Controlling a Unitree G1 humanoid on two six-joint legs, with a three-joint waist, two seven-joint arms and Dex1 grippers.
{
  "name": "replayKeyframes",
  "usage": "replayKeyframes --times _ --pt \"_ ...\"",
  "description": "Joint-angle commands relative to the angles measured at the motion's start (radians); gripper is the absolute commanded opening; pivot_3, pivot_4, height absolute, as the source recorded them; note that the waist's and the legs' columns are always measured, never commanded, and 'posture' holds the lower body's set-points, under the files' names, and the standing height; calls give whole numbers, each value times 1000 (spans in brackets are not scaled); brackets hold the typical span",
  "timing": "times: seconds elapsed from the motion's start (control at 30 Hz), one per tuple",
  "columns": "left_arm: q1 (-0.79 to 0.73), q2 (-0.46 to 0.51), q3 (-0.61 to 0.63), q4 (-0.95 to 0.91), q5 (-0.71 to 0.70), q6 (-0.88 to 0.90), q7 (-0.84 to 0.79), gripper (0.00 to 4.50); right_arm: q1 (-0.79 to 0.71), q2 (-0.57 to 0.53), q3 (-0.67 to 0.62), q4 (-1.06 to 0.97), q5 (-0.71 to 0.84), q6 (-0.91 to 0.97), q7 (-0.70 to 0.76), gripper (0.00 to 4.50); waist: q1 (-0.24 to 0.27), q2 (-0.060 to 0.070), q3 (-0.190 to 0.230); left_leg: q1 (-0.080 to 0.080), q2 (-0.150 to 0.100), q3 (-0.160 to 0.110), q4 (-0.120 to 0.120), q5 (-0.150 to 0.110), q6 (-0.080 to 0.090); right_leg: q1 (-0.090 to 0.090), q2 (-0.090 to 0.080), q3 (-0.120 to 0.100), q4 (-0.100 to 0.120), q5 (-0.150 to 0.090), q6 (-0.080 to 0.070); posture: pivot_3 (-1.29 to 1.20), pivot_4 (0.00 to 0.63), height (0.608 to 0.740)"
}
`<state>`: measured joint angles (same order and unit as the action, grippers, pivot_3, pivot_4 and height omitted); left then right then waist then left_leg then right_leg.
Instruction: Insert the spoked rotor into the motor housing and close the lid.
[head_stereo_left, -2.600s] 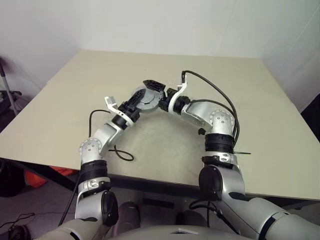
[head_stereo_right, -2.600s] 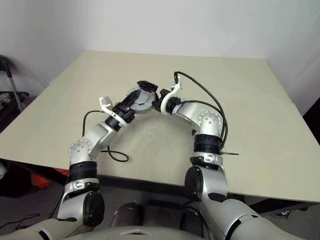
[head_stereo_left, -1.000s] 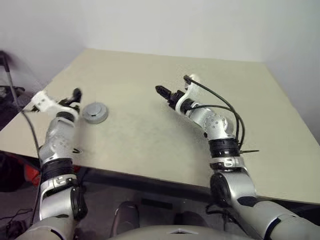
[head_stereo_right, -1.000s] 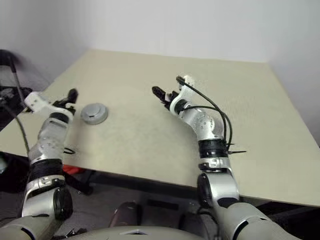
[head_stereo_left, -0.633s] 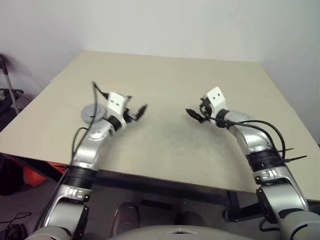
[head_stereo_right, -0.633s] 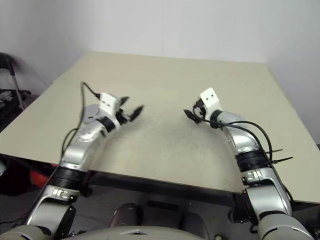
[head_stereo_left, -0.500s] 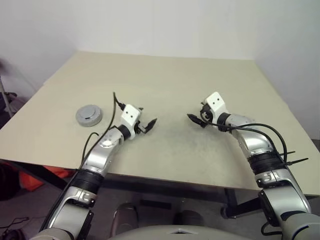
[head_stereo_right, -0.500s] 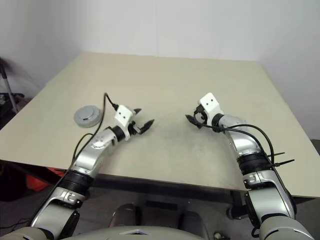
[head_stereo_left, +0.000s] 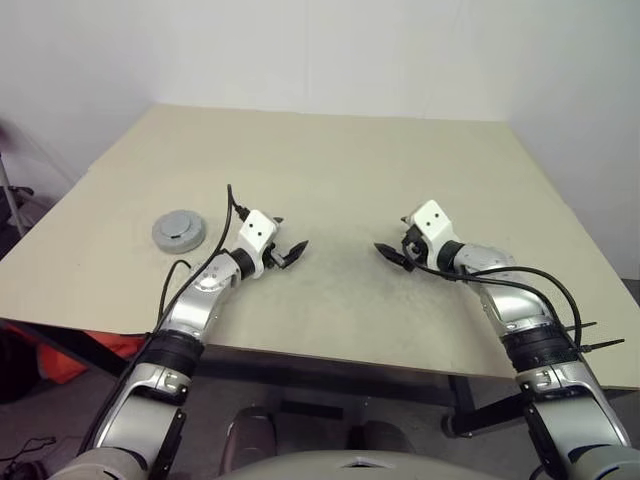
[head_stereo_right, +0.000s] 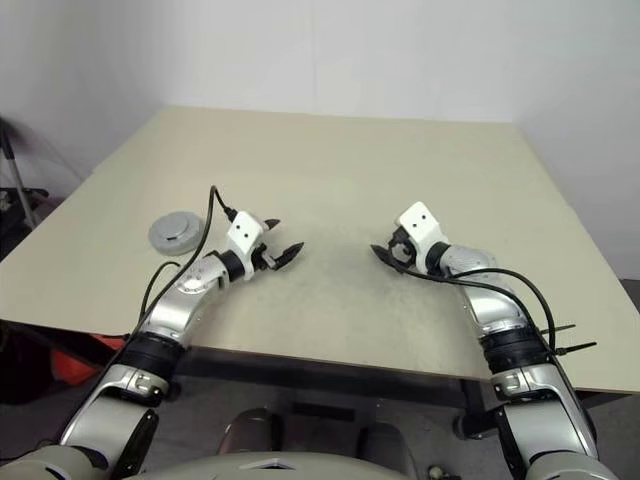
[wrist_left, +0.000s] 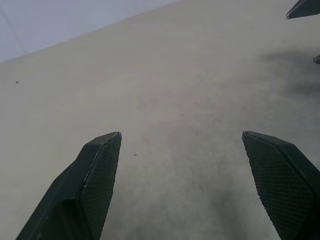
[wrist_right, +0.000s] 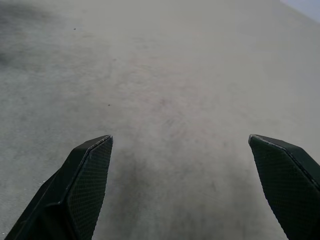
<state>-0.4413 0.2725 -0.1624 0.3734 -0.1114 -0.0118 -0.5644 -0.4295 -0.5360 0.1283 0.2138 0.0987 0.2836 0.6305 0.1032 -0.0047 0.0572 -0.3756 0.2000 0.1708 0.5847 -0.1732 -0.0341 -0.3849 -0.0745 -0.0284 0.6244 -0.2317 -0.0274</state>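
A round dull-grey metal unit (head_stereo_left: 180, 231) lies flat on the table's left side, with the plain grey lid (head_stereo_right: 176, 233) as its top face. I cannot tell the motor housing apart under the lid, and the spoked rotor is hidden. My left gripper (head_stereo_left: 288, 238) hovers low over the table to the right of the unit and apart from it. It is open and holds nothing, and its fingers (wrist_left: 95, 175) frame bare tabletop. My right gripper (head_stereo_left: 392, 246) faces it from the right, also open and empty, with its fingers (wrist_right: 85, 175) spread wide.
The beige table (head_stereo_left: 340, 160) stretches far back to a white wall. Its front edge (head_stereo_left: 330, 352) runs just below both forearms. A black cable (head_stereo_left: 232, 215) loops from my left wrist. The right gripper's fingertip (wrist_left: 302, 7) shows in the left wrist view.
Both grippers held the grey unit mid-table. It now lies on the table at the left. Both arms have swung down and apart, ending open and facing each other.
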Motion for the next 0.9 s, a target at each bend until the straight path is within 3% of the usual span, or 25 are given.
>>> replayKeyframes --times 0.03,0.9 --pt "-23 -9 19 -29 8 -25 7 4069 -5 -6 -35 -54 2 4 -2 4500 0 0 0 0 0 0 0 0 0 0 0 0 0 0 0 0 0 740" --pt "-42 -50 25 20 50 -43 12 4069 -60 55 -18 54 -79 -38 -71 4500 -2 1 0 0 0 0 0 0 1 0 0 0 0 0 0 0 0 740"
